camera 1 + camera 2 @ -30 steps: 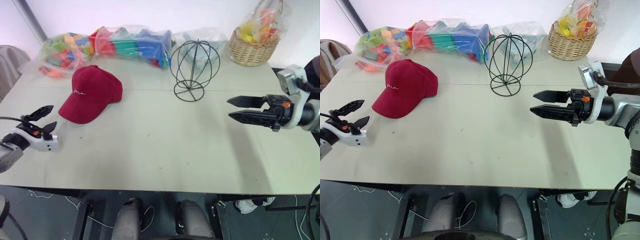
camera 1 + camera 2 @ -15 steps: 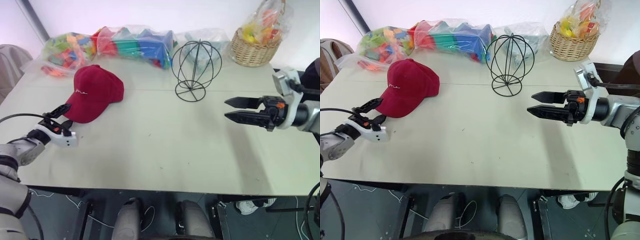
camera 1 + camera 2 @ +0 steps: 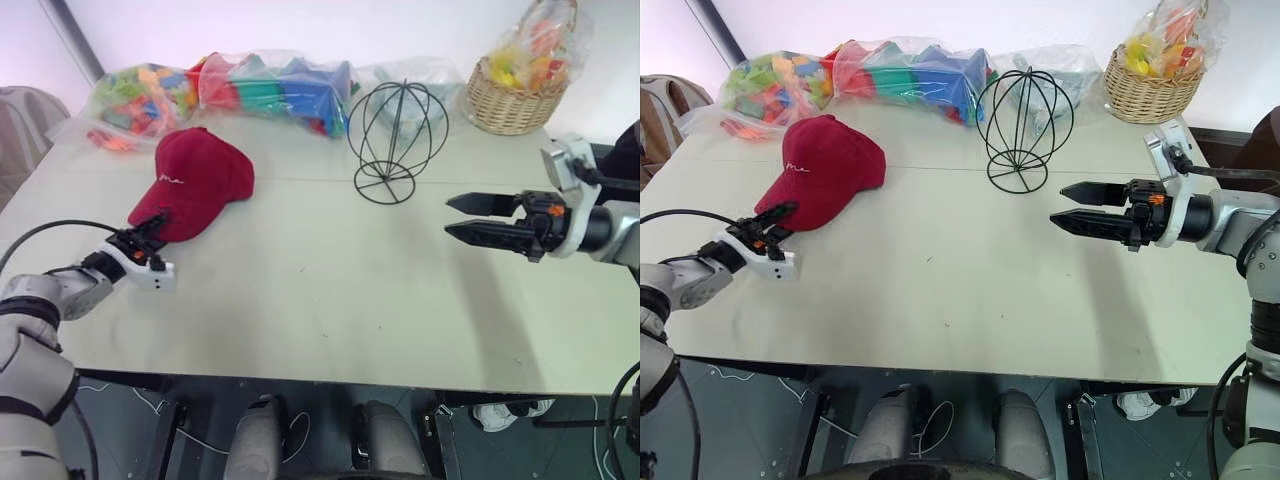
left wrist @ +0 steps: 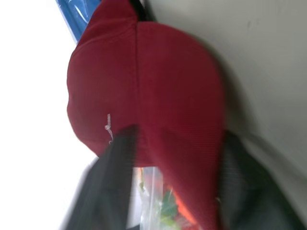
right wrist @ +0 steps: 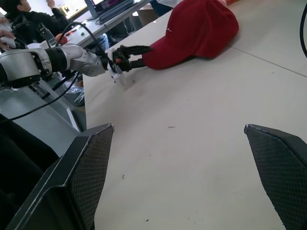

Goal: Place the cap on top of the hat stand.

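Left pincer (image 3: 152,228) closing on the cap's brim

The cap (image 3: 195,182) is lying on the worktop (image 3: 330,290), left of the hat stand (image 3: 396,140) and apart from it, while the right pincer (image 3: 462,217) is hovering spread, away from both.

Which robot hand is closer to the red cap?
The left. The left gripper is right at the brim of the cap, fingers around its edge. The right gripper hovers far across the table, past the hat stand.
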`<state>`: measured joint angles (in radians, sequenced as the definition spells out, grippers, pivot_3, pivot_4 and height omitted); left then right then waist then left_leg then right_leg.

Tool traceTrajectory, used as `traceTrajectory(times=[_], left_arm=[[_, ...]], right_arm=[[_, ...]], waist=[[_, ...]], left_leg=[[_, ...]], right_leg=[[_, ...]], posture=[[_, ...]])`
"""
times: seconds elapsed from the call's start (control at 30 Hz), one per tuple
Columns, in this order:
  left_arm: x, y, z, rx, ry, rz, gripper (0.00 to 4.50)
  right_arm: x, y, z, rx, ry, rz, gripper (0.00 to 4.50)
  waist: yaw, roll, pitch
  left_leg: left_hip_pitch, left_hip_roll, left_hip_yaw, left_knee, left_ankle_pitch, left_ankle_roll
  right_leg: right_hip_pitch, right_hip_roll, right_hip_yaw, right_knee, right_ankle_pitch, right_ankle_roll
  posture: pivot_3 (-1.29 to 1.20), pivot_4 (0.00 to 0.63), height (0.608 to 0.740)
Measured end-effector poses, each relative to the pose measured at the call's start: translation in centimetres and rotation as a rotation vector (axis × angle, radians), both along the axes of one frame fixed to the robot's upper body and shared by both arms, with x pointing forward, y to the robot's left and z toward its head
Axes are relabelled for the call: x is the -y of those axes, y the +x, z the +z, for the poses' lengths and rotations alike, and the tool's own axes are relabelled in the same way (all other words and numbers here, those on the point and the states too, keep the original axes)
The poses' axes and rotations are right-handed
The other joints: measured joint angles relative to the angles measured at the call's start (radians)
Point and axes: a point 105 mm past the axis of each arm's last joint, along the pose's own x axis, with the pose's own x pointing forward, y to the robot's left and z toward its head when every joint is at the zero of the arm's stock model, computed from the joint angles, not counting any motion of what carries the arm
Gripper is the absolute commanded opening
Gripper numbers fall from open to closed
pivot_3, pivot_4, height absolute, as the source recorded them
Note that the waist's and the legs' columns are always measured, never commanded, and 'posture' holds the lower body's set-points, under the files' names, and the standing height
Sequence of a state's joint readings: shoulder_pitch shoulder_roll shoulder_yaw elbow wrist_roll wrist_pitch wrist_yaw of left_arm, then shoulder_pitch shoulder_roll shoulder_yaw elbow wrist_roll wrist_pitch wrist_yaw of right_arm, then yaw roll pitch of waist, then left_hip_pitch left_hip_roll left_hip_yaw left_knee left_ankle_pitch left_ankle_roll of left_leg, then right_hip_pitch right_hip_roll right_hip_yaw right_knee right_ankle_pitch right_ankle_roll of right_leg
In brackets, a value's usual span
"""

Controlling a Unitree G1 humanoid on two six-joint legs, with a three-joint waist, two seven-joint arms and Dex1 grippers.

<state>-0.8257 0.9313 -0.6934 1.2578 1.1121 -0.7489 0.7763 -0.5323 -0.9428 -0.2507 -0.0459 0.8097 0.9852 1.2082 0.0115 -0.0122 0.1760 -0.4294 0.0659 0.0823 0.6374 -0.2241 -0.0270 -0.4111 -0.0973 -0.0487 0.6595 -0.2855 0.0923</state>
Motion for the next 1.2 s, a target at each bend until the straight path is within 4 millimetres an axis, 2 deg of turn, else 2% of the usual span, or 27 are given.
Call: traceTrajectory(times=[0.07, 0.13, 0.4, 0.5, 0.6, 0.67, 0.77, 0.83, 0.97, 1.03, 1.2], left_arm=[[0.2, 0.2, 0.2, 0.01, -0.009, -0.004, 0.03], [0.4, 0.4, 0.8, 0.033, -0.016, -0.01, 0.03], [1.2, 1.0, 0.7, 0.065, -0.024, -0.009, 0.03], [1.1, 1.6, 2.2, 0.169, -0.025, 0.019, 0.03], [2.3, 2.4, 5.4, 0.325, -0.068, 0.004, 0.03], [4.0, 2.7, 8.4, 0.455, -0.118, -0.036, 0.03], [7.1, 2.0, 11.7, 0.585, -0.18, -0.089, 0.03], [9.7, 1.5, 12.4, 0.611, -0.217, -0.12, 0.03], [15.8, 0.3, 12.6, 0.596, -0.279, -0.173, 0.03], [18.1, 0.0, 13.1, 0.582, -0.312, -0.173, 0.03], [21.0, -0.1, 14.5, 0.59, -0.338, -0.162, 0.03]], right_arm=[[0.0, 0.0, -0.2, -0.004, -0.003, -0.005, 4.5], [0.0, 0.0, -0.3, -0.007, -0.004, -0.008, 4.5], [0.0, 0.0, -0.2, -0.003, 0.003, -0.017, 4.5], [0.0, 0.1, 0.0, 0.013, 0.001, -0.021, 4.5], [0.7, 0.5, 0.6, 0.045, -0.003, -0.05, 4.5], [1.9, 0.9, 1.4, 0.077, -0.012, -0.094, 4.5], [3.8, 1.3, 2.6, 0.12, -0.038, -0.156, 4.5], [5.2, 1.6, 3.2, 0.145, -0.046, -0.198, 4.5], [7.6, 2.2, 3.6, 0.167, -0.059, -0.271, 4.5], [8.4, 2.4, 3.8, 0.177, -0.064, -0.296, 4.5], [9.3, 2.5, 3.8, 0.179, -0.074, -0.318, 4.5]], waist=[[0.0, 0.0, 0.0], [0.0, 0.0, 0.0], [-0.001, 0.0, 0.0], [-0.001, 0.0, 0.0], [0.0, -0.001, 0.0], [0.003, -0.001, 0.0], [0.002, -0.001, 0.0], [0.002, -0.001, 0.0], [0.001, -0.001, 0.0], [-0.001, -0.001, 0.0], [0.0, 0.0, 0.0]], left_leg=[[0.0, 0.0, 0.0, 0.0, 0.0, 0.0], [0.0, 0.0, 0.0, 0.001, 0.0, 0.0], [-0.001, 0.0, -0.001, 0.006, 0.0, 0.0], [-0.003, 0.0, -0.002, 0.007, 0.0, 0.001], [-0.01, 0.0, -0.003, 0.01, 0.0, 0.0], [-0.017, 0.0, -0.003, 0.012, 0.0, 0.0], [-0.017, -0.001, -0.002, 0.013, 0.002, -0.004], [-0.016, -0.001, -0.001, 0.012, 0.002, -0.003], [-0.015, -0.001, 0.0, 0.013, 0.002, -0.002], [-0.015, -0.001, 0.0, 0.013, 0.002, -0.003], [-0.014, -0.001, 0.0, 0.013, 0.003, -0.003]], right_leg=[[0.0, 0.0, 0.0, 0.0, 0.0, 0.0], [0.0, 0.0, 0.0, 0.001, 0.0, 0.0], [0.0, 0.0, 0.0, 0.003, 0.0, 0.0], [-0.001, 0.0, 0.0, 0.004, 0.0, 0.0], [-0.006, 0.0, 0.0, 0.006, 0.0, 0.001], [-0.012, 0.0, 0.0, 0.006, 0.001, 0.003], [-0.012, 0.0, 0.002, 0.005, 0.001, 0.003], [-0.012, 0.0, 0.003, 0.005, 0.001, 0.003], [-0.012, 0.0, 0.003, 0.006, 0.002, 0.004], [-0.012, 0.001, 0.003, 0.006, 0.002, 0.004], [-0.012, 0.001, 0.004, 0.006, 0.002, 0.004]], posture=[[0.0, 0.15, 0.74], [0.0, 0.15, 0.74], [0.0, 0.15, 0.74], [0.0, 0.15, 0.74], [0.0, 0.15, 0.74], [0.0, 0.15, 0.74], [0.0, 0.15, 0.74], [0.0, 0.15, 0.74], [0.0, 0.15, 0.74], [0.0, 0.15, 0.74], [0.0, 0.15, 0.74]])
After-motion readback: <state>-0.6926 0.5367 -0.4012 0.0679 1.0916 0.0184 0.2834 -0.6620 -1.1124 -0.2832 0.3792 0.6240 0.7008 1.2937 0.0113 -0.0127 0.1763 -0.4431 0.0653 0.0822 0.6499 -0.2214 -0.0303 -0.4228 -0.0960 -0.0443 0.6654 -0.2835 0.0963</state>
